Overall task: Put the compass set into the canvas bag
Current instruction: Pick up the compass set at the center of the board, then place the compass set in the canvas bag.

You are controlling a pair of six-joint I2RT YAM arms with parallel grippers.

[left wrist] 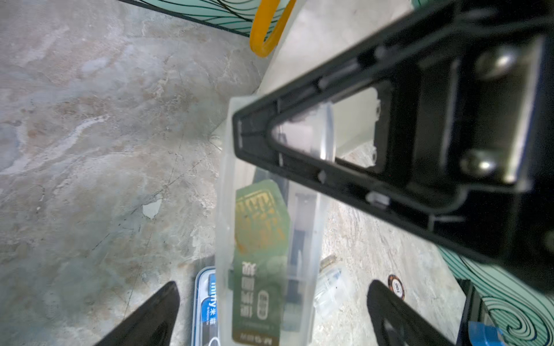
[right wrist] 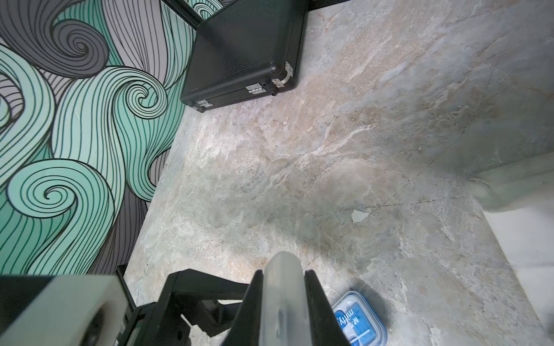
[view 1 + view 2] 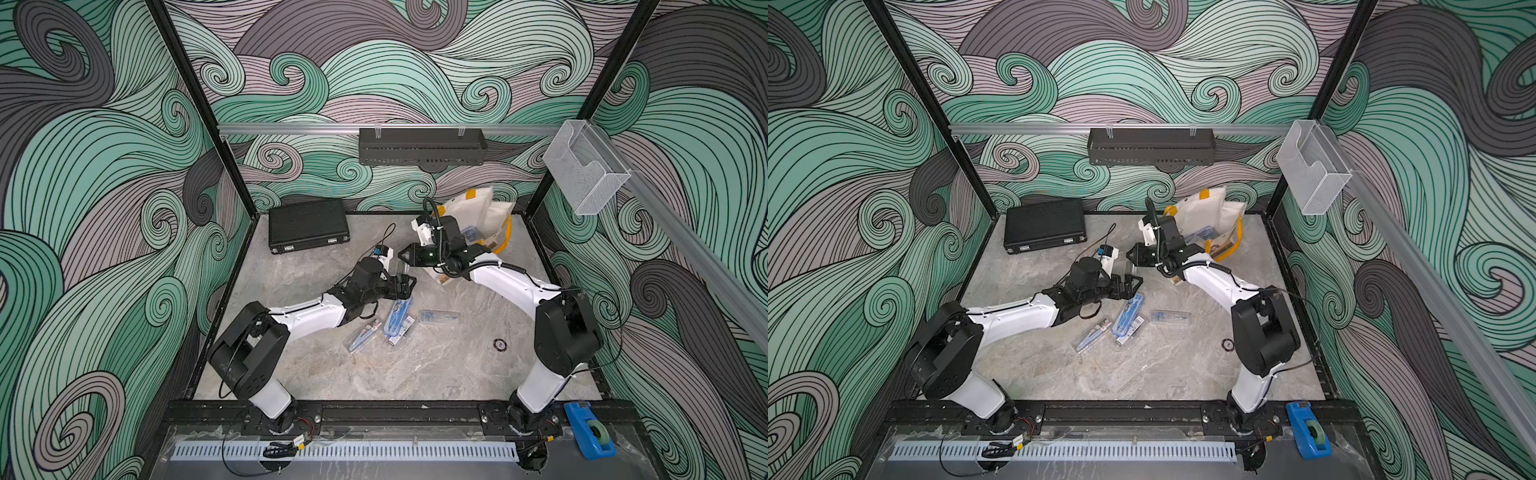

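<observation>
Handover in mid-air: translucent plastic, green-labelled compass set (image 1: 263,239) raised clear of the grey marbled tabletop (image 3: 415,374), between the two arms. Clamped at the far end by the right gripper (image 2: 283,275), black fingers pressed flat on both faces, plain in the right wrist view. Flanked at the near end by the left gripper (image 1: 272,284), fingers spread wide, touching nothing visible.

Best now: back the left gripper straight off along the set, no sideways brush, no twisting of a one-ended hold. Then swing right toward the off-white canvas bag (image 3: 478,208) with yellow strap handles, propped against the back wall just behind the right arm, seemingly open toward the table. Go in narrow end first, low and level, well past the rim before letting go. Mind the slick plastic: likely to pivot in the grip.

Four more lying flat below, among them a blue-lidded case (image 3: 399,316), near the left arm, well apart from the bag.
</observation>
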